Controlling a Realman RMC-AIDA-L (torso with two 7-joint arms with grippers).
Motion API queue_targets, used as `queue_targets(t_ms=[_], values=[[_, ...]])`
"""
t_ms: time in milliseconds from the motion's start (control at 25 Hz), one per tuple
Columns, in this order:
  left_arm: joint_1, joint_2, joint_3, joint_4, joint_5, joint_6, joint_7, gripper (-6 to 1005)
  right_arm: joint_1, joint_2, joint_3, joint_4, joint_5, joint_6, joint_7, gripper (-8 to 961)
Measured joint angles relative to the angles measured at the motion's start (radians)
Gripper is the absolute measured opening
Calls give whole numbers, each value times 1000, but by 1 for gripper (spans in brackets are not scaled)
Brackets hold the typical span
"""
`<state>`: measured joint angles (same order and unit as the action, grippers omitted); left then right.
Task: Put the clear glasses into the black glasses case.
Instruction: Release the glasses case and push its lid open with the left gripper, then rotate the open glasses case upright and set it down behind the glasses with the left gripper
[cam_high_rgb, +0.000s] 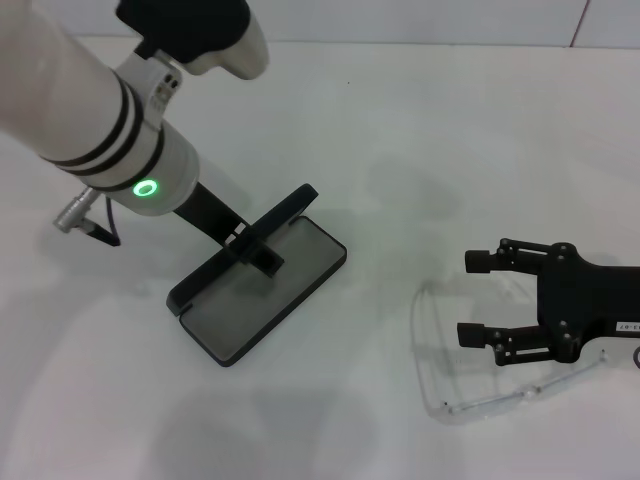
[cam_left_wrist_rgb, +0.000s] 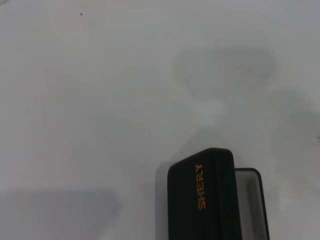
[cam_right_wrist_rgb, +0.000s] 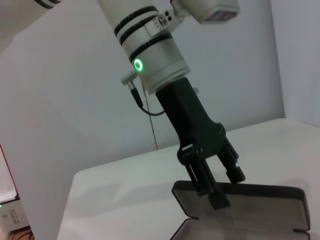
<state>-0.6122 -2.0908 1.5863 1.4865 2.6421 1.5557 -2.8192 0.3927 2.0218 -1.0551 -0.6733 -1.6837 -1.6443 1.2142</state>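
Observation:
The black glasses case (cam_high_rgb: 262, 300) lies open on the white table with its grey lining up and its lid raised. My left gripper (cam_high_rgb: 258, 250) is open around that lid, one finger on each side of it. The right wrist view shows the same left gripper (cam_right_wrist_rgb: 226, 187) on the lid of the case (cam_right_wrist_rgb: 260, 200). The left wrist view shows the case lid (cam_left_wrist_rgb: 202, 200) with orange lettering. The clear glasses (cam_high_rgb: 428, 350) lie on the table to the right. My right gripper (cam_high_rgb: 478, 300) is open just over them, its fingers between the two thin arms.
The white table (cam_high_rgb: 420, 140) stretches between the case and the glasses. The left arm's white forearm (cam_high_rgb: 100, 110) reaches in from the upper left. A pale wall (cam_right_wrist_rgb: 60, 100) stands behind the table in the right wrist view.

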Motion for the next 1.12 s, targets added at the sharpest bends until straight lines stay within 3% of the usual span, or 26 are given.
queue_targets(t_ms=[720, 840, 1000, 1120], values=[[-31, 3, 11, -52, 11, -13, -3, 642, 11, 0, 1, 25, 11, 25, -2, 872], [-33, 3, 12, -46, 19, -13, 0, 398, 12, 0, 3, 26, 11, 27, -3, 872], [-35, 3, 25, -45, 51, -16, 2, 256, 16, 0, 3, 26, 11, 37, -3, 872], [-37, 2, 33, -45, 60, -20, 11, 240, 17, 0, 3, 26, 11, 42, -4, 872]])
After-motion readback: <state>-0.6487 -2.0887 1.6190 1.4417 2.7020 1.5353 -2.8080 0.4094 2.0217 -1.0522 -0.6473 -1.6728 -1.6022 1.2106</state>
